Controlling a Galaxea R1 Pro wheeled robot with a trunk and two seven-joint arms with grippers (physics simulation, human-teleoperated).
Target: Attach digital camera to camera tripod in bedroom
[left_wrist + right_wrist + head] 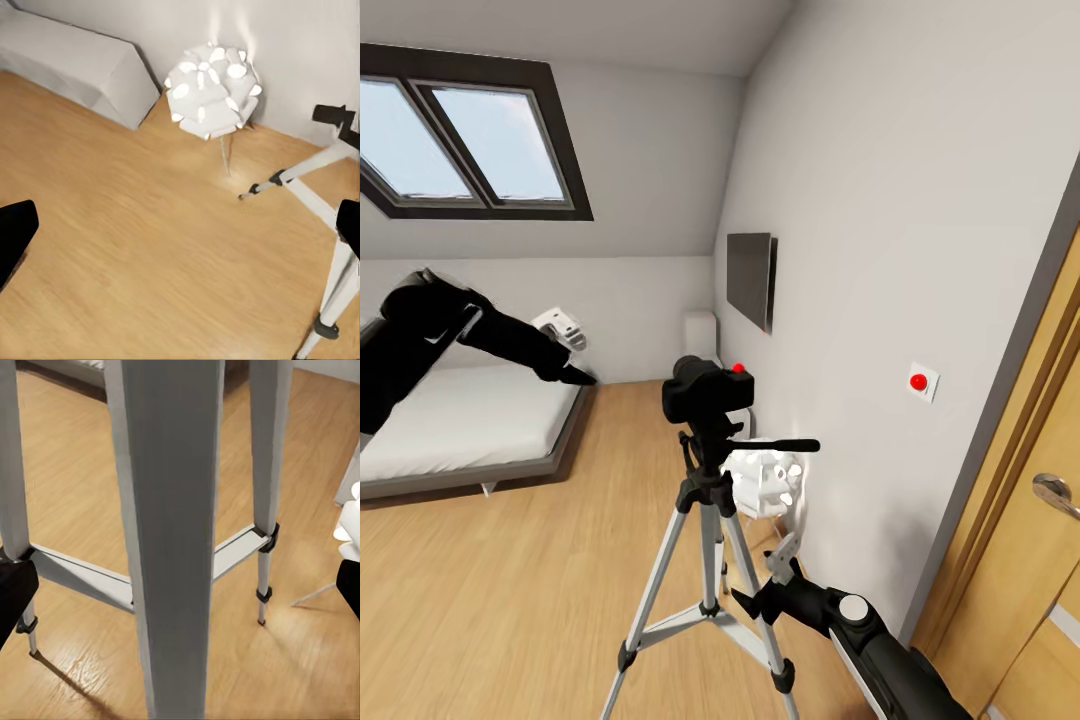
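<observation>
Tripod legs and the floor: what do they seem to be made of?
The tripod legs look like metal with a matte silver-grey finish: flat, smooth faces with a soft sheen, joined by black collars, probably plastic. The floor looks like light varnished wood: visible plank grain and a faint glossy reflection.

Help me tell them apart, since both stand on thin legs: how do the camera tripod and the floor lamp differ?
The camera tripod stands taller, with silver legs and black joints; the floor lamp behind it is lower and all white. The tripod carries the black digital camera on its head, while the lamp is topped by a round white shade of overlapping pieces. The tripod is nearer the right gripper; the lamp is by the wall. Both stand on the wood floor.
</observation>
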